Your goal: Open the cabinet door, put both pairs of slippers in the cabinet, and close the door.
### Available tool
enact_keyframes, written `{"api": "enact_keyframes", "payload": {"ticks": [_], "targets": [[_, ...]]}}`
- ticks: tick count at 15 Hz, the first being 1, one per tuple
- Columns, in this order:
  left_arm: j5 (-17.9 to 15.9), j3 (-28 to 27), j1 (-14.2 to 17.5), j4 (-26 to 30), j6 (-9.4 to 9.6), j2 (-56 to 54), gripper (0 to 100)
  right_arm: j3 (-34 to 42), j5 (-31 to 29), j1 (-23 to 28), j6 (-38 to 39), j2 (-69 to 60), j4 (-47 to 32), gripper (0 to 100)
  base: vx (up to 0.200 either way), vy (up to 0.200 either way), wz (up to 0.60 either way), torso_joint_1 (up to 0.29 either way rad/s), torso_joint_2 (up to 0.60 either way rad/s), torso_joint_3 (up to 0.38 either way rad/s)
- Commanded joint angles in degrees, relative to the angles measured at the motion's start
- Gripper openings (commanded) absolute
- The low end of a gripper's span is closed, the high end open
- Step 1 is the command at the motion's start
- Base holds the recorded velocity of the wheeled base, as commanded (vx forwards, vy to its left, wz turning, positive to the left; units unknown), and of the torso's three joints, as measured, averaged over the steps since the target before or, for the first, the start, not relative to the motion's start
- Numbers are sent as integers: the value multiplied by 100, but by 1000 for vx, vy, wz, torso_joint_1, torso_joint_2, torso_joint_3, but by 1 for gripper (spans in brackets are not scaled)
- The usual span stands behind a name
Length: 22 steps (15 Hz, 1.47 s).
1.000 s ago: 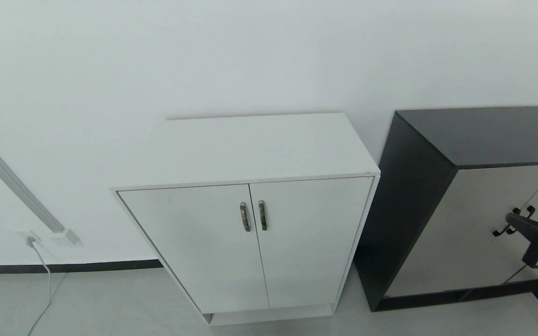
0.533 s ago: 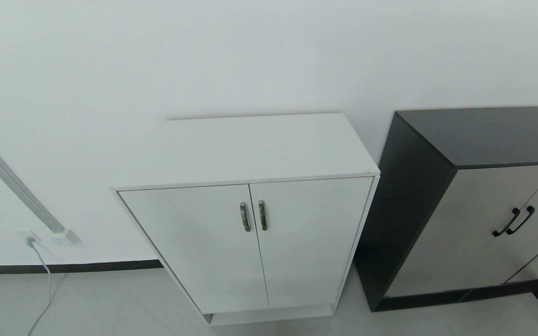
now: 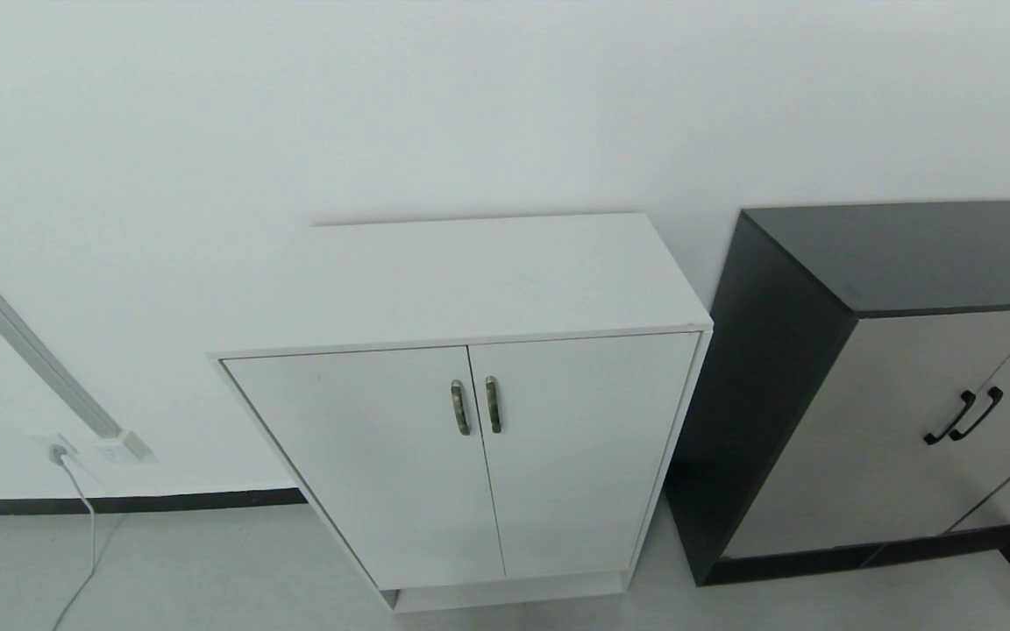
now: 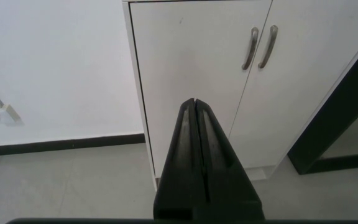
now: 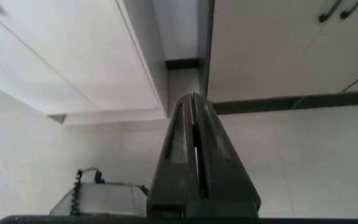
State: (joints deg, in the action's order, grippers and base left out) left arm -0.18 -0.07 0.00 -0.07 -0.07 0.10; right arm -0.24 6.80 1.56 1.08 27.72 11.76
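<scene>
A white cabinet [image 3: 470, 280] stands against the wall with both doors closed. Two metal handles [image 3: 476, 406] sit side by side at the middle seam. In the left wrist view my left gripper [image 4: 194, 102] is shut and holds nothing; it hangs in front of the cabinet's left door [image 4: 191, 56], below and to the left of the handles [image 4: 259, 47]. My right gripper [image 5: 194, 96] is shut and empty, low above the floor, facing the gap between the white cabinet [image 5: 73, 56] and the dark one [image 5: 266, 50].
A black cabinet [image 3: 891, 254] with grey doors and black handles [image 3: 963, 416] stands close on the right. A wall socket with a cable [image 3: 56, 453] and a slanted cable duct [image 3: 23, 342] are on the left. Grey floor [image 3: 207, 570] lies in front.
My right gripper, a second ago in front of the black cabinet's handles at the head view's right edge, dropped down and left that view. The cabinets stayed still.
</scene>
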Motion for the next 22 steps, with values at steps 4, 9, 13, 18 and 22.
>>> {"api": "enact_keyframes", "payload": {"ticks": [4,9,13,18,22], "targets": [[1,-1,0,-1,-1,-1,0,-64,40,-42,-3,-1032,-368,0,0,0,0,0,0,0],[1,-1,0,-1,-1,-1,0,16,40,-103,-3,-1287,-719,0,0,0,0,0,0,0],[1,-1,0,-1,-1,-1,0,-11,32,-174,-65,-1533,-1018,0,0,0,0,0,0,0],[1,-1,0,-1,-1,-1,0,7,-162,-138,-671,-1920,-1150,0,0,0,0,0,0,0],[1,-1,0,-1,-1,-1,0,24,-364,2,-504,-1990,-1168,0,0,0,0,0,0,0]]}}
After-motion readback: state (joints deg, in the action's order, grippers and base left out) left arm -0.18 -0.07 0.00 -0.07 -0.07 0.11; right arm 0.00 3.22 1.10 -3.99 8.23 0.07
